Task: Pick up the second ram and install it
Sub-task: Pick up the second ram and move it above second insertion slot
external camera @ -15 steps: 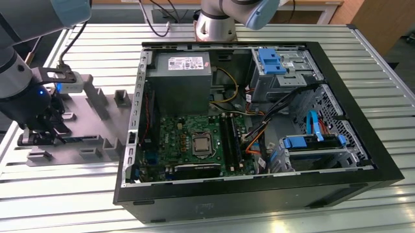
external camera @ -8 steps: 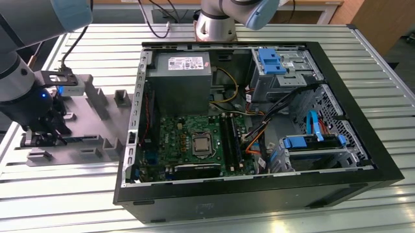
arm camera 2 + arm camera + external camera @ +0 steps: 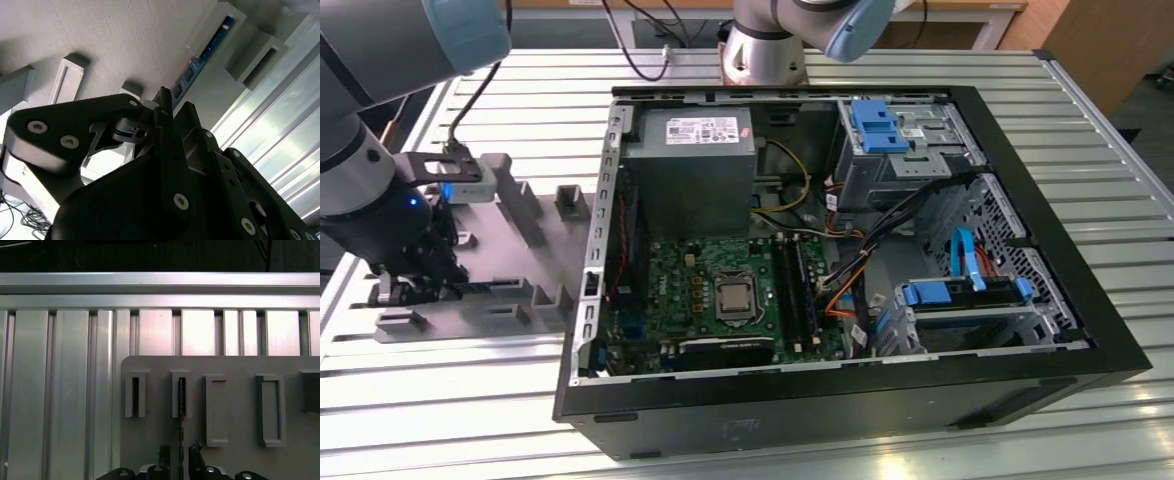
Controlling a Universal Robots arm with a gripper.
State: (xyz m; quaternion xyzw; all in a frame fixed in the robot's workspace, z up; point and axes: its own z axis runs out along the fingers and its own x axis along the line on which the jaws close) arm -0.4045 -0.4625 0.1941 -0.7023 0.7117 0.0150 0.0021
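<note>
Slatted aluminium tabletop (image 3: 454, 400) carries one open computer case (image 3: 854, 420) and one grey fixture plate (image 3: 150, 440). One second ram (image 3: 181, 395) stands on edge in a plate pocket. Its long axis runs toward the gripper (image 3: 179, 454), whose fingers (image 3: 195, 452) sit spread either side, not touching. The power supply (image 3: 687, 190) label's print is unreadable.

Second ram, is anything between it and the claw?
Nothing visible. In the first wrist view the second ram stands edge-on in the grey holder, and the open claw straddles it.
</note>
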